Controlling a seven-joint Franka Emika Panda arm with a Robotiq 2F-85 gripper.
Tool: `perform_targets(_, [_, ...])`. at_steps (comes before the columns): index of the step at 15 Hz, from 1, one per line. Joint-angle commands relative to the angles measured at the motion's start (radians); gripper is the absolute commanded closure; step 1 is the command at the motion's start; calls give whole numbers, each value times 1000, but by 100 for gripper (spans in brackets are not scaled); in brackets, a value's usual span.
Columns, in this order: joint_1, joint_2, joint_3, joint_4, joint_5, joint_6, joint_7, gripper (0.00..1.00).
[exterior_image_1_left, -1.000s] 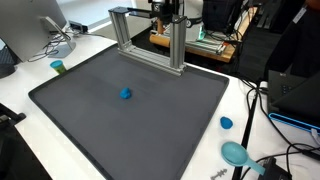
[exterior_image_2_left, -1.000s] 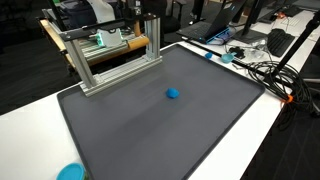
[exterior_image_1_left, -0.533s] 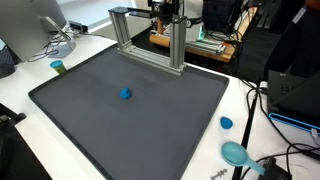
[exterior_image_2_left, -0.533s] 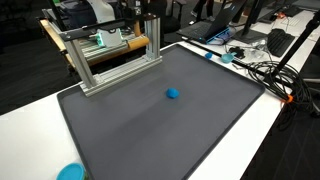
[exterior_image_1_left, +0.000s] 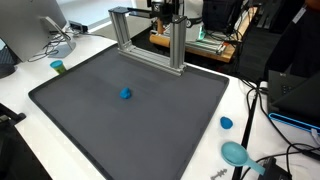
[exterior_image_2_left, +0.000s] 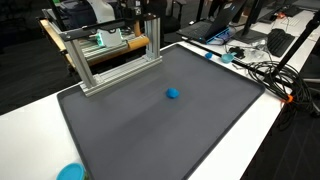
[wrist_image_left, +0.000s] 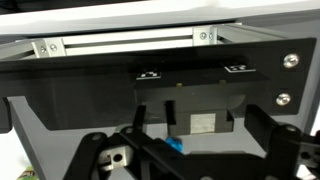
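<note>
In an exterior view, a silver aluminium gantry frame (exterior_image_1_left: 180, 45) stands upright at the far edge of a dark grey mat (exterior_image_1_left: 150, 125) on the white bench (exterior_image_1_left: 20, 95). Its long top bar runs along that edge. The dark robot arm (exterior_image_1_left: 167, 9) hangs just behind it. A small blue ball (exterior_image_1_left: 125, 94) lies mid-mat, well apart.

In the other exterior view, the frame (exterior_image_2_left: 83, 65) is again upright, with the arm (exterior_image_2_left: 152, 10) behind it.

In the wrist view, the frame's rail (wrist_image_left: 120, 42) runs level across the top, and the end effector (wrist_image_left: 190, 155) is spread and empty.
</note>
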Motion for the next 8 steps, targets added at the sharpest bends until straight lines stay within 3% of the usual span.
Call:
perform_targets(1, [3,-51,-16,-45,10,38,-32,0])
perform_targets(2, [-1,-8,-2,-12,1,16,-13,0])
perform_targets(8, [-8,-19,13,-24,-11,27,14,0])
